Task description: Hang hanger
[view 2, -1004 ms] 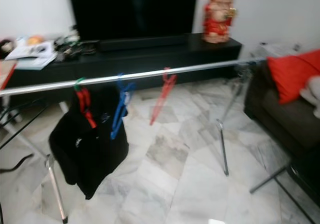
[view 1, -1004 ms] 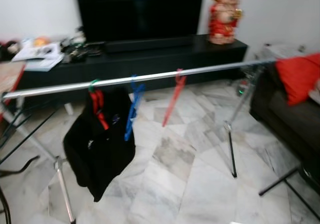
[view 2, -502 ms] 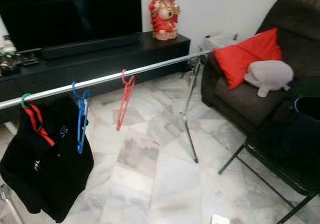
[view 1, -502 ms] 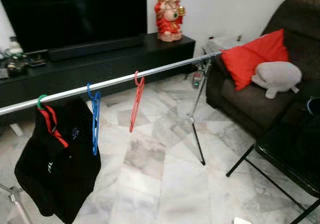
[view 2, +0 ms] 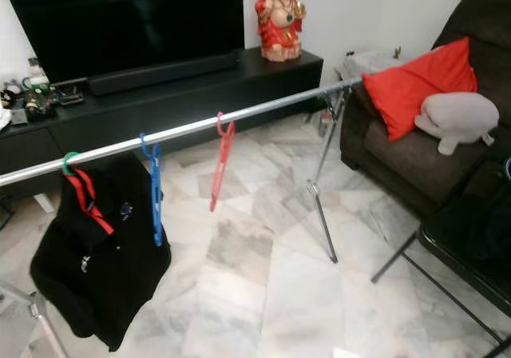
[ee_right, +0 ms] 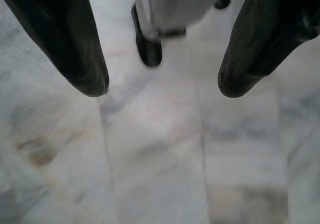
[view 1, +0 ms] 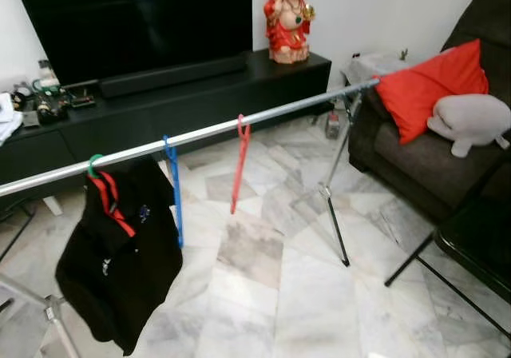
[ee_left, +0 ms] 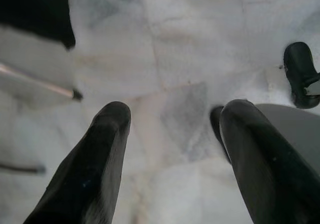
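White-and-grey marble floor (view 1: 295,294) spreads across a living room, with a big black television (view 1: 136,18) against the far wall above a long black cabinet (view 1: 200,94). On the robot's right sits a dark sofa (view 1: 423,166) carrying a red cushion (view 1: 435,86) and a grey plush toy (view 1: 471,122), and a black folding chair (view 1: 471,246) stands nearer the camera on that side. A silver clothes rail (view 1: 263,118) runs across the room on thin metal legs, rising slightly toward the sofa. From its left part hangs a black garment (view 1: 120,270) with red collar trim on a green hanger. Just beside it on the rail hangs an empty blue hanger (view 1: 176,194), and further along, near the middle of the rail, an empty pink-red hanger (view 1: 238,166). A red and gold figurine (view 1: 289,18) stands on the cabinet's right end, with small clutter at its left end. The left gripper (ee_left: 172,116) points down at the floor, fingers spread wide with nothing between them. The right gripper (ee_right: 162,89) likewise hangs over the floor, fingers wide apart and empty, with the robot's dark foot (ee_right: 147,49) beyond it.
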Tool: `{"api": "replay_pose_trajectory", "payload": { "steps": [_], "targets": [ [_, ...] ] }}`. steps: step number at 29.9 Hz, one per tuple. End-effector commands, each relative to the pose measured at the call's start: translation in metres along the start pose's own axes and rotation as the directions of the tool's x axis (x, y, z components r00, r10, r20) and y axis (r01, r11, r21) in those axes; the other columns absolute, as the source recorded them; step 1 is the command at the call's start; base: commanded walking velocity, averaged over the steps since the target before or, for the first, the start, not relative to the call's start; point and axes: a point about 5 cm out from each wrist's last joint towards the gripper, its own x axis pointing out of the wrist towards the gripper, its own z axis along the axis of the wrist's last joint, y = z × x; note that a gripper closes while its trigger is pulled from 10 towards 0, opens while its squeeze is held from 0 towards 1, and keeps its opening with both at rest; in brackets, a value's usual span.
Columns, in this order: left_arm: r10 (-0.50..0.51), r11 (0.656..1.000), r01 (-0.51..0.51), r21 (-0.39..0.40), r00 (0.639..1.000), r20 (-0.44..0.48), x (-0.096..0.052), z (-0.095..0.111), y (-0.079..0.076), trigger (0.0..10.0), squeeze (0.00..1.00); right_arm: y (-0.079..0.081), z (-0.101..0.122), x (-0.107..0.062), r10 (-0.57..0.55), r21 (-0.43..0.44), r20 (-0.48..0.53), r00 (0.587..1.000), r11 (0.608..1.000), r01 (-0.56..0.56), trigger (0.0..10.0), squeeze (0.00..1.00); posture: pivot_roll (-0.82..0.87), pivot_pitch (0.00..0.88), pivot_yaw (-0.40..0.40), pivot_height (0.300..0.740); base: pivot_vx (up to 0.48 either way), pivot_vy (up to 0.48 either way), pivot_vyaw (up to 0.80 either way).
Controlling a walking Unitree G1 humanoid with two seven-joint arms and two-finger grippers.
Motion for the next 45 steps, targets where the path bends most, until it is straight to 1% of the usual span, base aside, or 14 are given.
{"api": "replay_pose_trajectory", "payload": {
  "steps": [1, 4, 6, 10, 14, 17, 24, 31, 40, 45],
  "targets": [
    [0.002, 1.000, -0.002, 0.003, 0.999, -0.047, -0.0027, -0.0133, 0.0017, 10.0, 0.00, 0.0065, -0.0050, -0.0009, 0.016, 0.000, -0.016, 1.000, 1.000, -0.016, 10.0, 0.00, 0.00, 0.003, 0.033, 0.740, 0.000, -0.322, -0.78],
    [0.003, 1.000, -0.003, 0.002, 0.999, -0.048, -0.0028, -0.0135, 0.0019, 10.0, 0.00, 0.0069, -0.0050, -0.0008, 0.017, -0.003, -0.017, 1.000, 1.000, -0.017, 10.0, 0.00, 0.00, 0.003, 0.033, 0.740, 0.000, -0.342, -0.78],
    [0.010, 1.000, -0.011, -0.016, 0.999, -0.050, -0.0029, -0.0143, 0.0023, 10.0, 0.00, 0.0070, -0.0054, -0.0009, 0.018, -0.004, -0.020, 1.000, 1.000, -0.018, 10.0, 0.00, 0.00, 0.003, 0.033, 0.740, 0.000, 0.000, -0.78],
    [0.009, 1.000, -0.010, -0.014, 0.999, -0.047, -0.0030, -0.0139, 0.0025, 10.0, 0.00, 0.0068, -0.0065, -0.0011, 0.018, -0.005, -0.024, 1.000, 1.000, -0.018, 10.0, 0.00, 0.00, 0.004, 0.034, 0.740, 0.000, 0.000, -0.78],
    [0.012, 0.999, -0.013, -0.033, 0.999, -0.039, -0.0031, -0.0138, 0.0026, 10.0, 0.00, 0.0060, -0.0077, -0.0015, 0.014, -0.007, -0.027, 1.000, 1.000, -0.014, 10.0, 0.00, 0.00, 0.003, 0.035, 0.740, 0.000, 0.000, -0.78],
    [0.012, 1.000, -0.013, -0.026, 0.999, -0.044, -0.0030, -0.0139, 0.0027, 10.0, 0.00, 0.0052, -0.0076, -0.0017, 0.005, 0.008, -0.018, 1.000, 1.000, -0.005, 10.0, 0.00, 0.00, 0.003, 0.036, 0.740, 0.000, 0.000, 0.00],
    [0.006, 0.999, -0.007, -0.031, 0.999, -0.042, -0.0030, -0.0140, 0.0020, 10.0, 0.00, 0.0051, -0.0071, -0.0016, 0.006, 0.002, -0.016, 1.000, 1.000, -0.006, 10.0, 0.00, 0.00, 0.002, 0.034, 0.740, 0.000, 0.000, 0.00],
    [0.008, 0.999, -0.009, -0.032, 0.999, -0.040, -0.0030, -0.0138, 0.0020, 10.0, 0.00, 0.0045, -0.0080, -0.0017, 0.002, 0.003, -0.022, 1.000, 1.000, -0.002, 10.0, 0.00, 0.00, 0.002, 0.034, 0.740, 0.277, 0.000, 0.00],
    [0.005, 0.999, -0.007, -0.037, 0.999, -0.040, -0.0030, -0.0138, 0.0019, 10.0, 0.00, 0.0039, -0.0083, -0.0019, 0.002, -0.002, -0.022, 1.000, 1.000, -0.002, 10.0, 0.00, 0.00, 0.004, 0.033, 0.740, 0.295, 0.000, -0.65],
    [0.005, 0.999, -0.006, -0.035, 0.999, -0.041, -0.0031, -0.0140, 0.0021, 10.0, 0.00, 0.0043, -0.0071, -0.0017, 0.002, -0.002, -0.012, 1.000, 1.000, -0.002, 10.0, 0.00, 0.00, 0.004, 0.034, 0.740, 0.295, 0.000, 0.00]
  ]
}}
